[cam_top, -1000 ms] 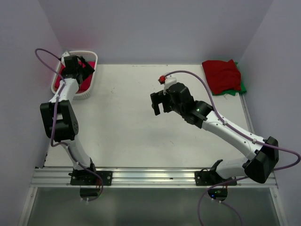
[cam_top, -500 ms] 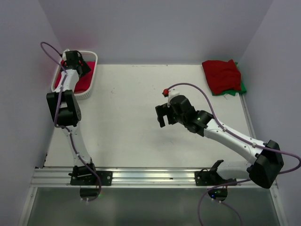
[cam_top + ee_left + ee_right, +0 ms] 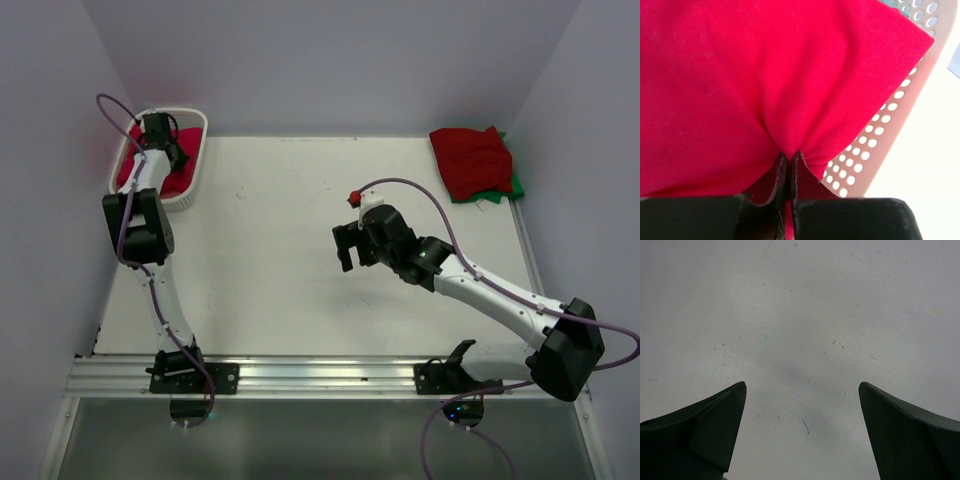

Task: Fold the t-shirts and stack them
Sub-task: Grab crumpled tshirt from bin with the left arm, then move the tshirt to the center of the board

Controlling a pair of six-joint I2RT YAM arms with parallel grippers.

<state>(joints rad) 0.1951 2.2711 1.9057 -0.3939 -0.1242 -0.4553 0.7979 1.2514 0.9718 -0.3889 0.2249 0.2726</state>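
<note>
A bright crimson t-shirt [image 3: 765, 75] lies in the white basket [image 3: 193, 190] at the table's far left. My left gripper [image 3: 790, 156] is down in that basket, shut on a pinched fold of the crimson cloth; in the top view it shows as the left gripper [image 3: 158, 135] over the crimson t-shirt [image 3: 180, 175]. A folded dark red t-shirt [image 3: 470, 160] lies on a green one [image 3: 515, 185] at the far right corner. My right gripper [image 3: 802, 390] hangs open over bare table near the middle, seen from above as the right gripper [image 3: 352, 245], nothing between its fingers.
The basket's perforated wall [image 3: 890, 120] runs close to the right of my left fingers. Purple walls close in the table on the left, back and right. A metal rail [image 3: 320, 375] with both arm bases lines the near edge.
My left gripper has gone deeper into the basket and closed on the crimson t-shirt. The right arm has drawn back a little toward the near side and stayed open.
</note>
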